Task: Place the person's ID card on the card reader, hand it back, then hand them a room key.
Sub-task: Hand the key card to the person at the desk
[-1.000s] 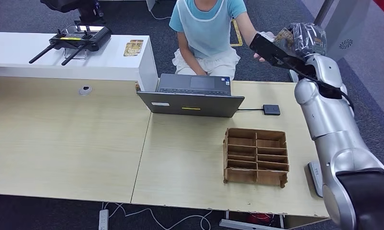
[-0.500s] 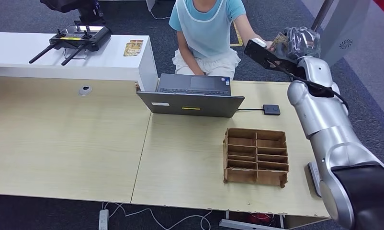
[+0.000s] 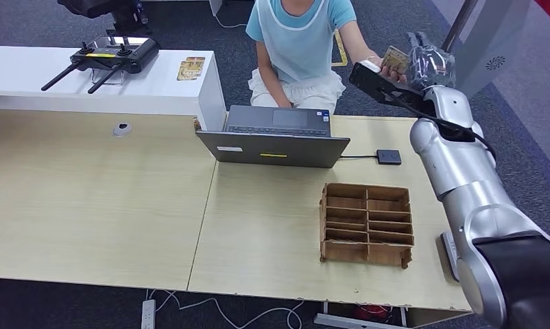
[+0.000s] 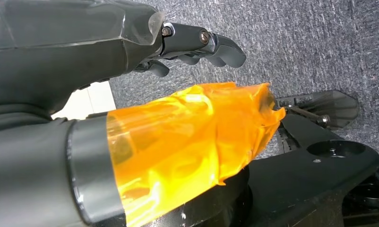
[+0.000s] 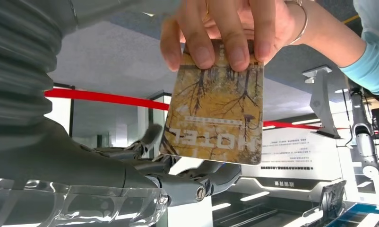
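Handover underway: person's hand (image 5: pixel 225 28) pinches the hotel card (image 5: pixel 216 101) at the right hand (image 3: pixel 428 63), fingers (image 5: pixel 197 182) apart beneath; a late step, I judge.

A mock hotel reception set up in a robotics lab or office — a pale wood counter (image 3: pixel 94 205) carries an open laptop (image 3: pixel 276 137) at its far edge, a small black card reader (image 3: pixel 389 157) and a wooden slotted card rack (image 3: pixel 366 223). Grey carpet (image 3: pixel 190 24) lies beyond, and a drone-style remote controller (image 3: pixel 111 56) sits on a white bench (image 3: pixel 25 82) — a card printed HOTEL (image 5: pixel 215 101).
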Robot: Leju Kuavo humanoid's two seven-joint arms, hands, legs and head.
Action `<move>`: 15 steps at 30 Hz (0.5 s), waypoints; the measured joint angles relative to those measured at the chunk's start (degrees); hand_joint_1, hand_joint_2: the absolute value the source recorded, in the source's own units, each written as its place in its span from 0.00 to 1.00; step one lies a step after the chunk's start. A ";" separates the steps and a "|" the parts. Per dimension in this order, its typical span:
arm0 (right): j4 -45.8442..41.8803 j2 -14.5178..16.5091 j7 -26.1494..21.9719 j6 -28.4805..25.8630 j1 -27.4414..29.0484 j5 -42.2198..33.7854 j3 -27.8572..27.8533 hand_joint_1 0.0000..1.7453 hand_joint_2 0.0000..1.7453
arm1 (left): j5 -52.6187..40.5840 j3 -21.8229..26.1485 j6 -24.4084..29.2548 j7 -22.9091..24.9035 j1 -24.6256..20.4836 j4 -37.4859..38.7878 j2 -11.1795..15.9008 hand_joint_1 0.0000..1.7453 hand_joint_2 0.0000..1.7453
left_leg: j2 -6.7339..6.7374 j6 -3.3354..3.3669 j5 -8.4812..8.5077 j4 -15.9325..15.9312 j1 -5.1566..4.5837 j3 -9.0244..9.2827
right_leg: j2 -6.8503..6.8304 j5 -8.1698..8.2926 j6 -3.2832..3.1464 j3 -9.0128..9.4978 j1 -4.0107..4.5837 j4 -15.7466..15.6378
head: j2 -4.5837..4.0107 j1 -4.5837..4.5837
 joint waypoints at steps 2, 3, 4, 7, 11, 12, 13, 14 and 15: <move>-0.09 0.09 -0.15 -0.03 0.03 -0.79 -0.54 0.00 1.00 | -0.07 -0.01 0.02 0.03 0.00 0.00 0.00 0.00 0.00 | 0.00 0.00 0.00 0.00 0.00 0.00 | 0.00 0.00 0.00 0.00 0.00 0.00 | -0.01 -0.01; -0.23 0.15 -0.23 -0.03 0.07 -1.06 -0.94 0.00 1.00 | -0.09 -0.01 0.03 0.07 0.01 0.00 0.00 0.00 0.00 | 0.00 0.00 0.00 0.00 0.00 0.00 | 0.00 0.00 0.00 0.00 0.00 0.00 | -0.01 -0.01; -0.49 0.21 -0.37 -0.07 0.15 -1.31 -1.40 0.00 1.00 | -0.10 -0.01 0.04 0.11 0.01 0.00 0.00 0.00 0.00 | 0.00 0.00 0.00 0.00 0.00 0.00 | 0.00 0.00 0.00 0.00 0.00 0.00 | -0.01 -0.01; -2.12 0.40 -0.85 -0.58 0.78 -2.34 -3.00 0.00 1.00 | -0.11 -0.01 0.11 0.21 0.03 0.00 0.00 0.00 0.00 | 0.00 0.00 0.00 0.00 0.00 0.00 | 0.00 0.00 0.00 0.00 0.00 0.00 | 0.00 0.00; -7.30 0.90 -1.98 -2.07 3.34 -6.68 -6.33 0.00 1.00 | 0.08 -0.01 0.21 0.22 0.05 0.00 0.00 0.00 0.00 | -0.01 0.00 0.00 0.00 0.00 0.00 | -0.01 0.00 0.00 0.00 0.00 -0.01 | 0.00 -0.01; -9.06 1.10 -2.48 -2.21 4.18 -8.16 -7.36 0.00 1.00 | 0.17 -0.01 0.22 0.22 0.06 0.00 0.00 0.00 0.00 | -0.01 0.00 0.00 0.00 0.00 0.00 | -0.01 0.00 0.00 0.00 0.00 -0.01 | 0.00 0.00; -10.76 1.30 -2.98 -2.25 4.96 -9.64 -8.34 0.00 1.00 | 0.26 -0.01 0.24 0.22 0.07 0.00 0.00 0.00 0.00 | -0.01 0.00 0.00 0.00 0.00 0.00 | -0.01 0.00 0.00 0.00 0.00 -0.01 | 0.00 -0.01; -12.38 1.48 -3.42 -2.20 5.75 -11.04 -9.23 0.00 1.00 | 0.35 -0.01 0.26 0.22 0.08 0.00 0.00 0.00 0.00 | -0.01 0.00 0.00 0.00 0.00 0.00 | -0.01 0.00 0.00 0.00 0.00 -0.01 | 0.01 -0.01; -13.98 1.68 -3.86 -2.07 6.56 -12.48 -10.09 0.00 1.00 | 0.43 -0.01 0.27 0.22 0.09 0.00 0.00 0.00 0.00 | -0.01 0.00 0.00 0.00 0.00 0.00 | -0.01 -0.01 0.00 0.00 0.00 -0.01 | 0.01 -0.01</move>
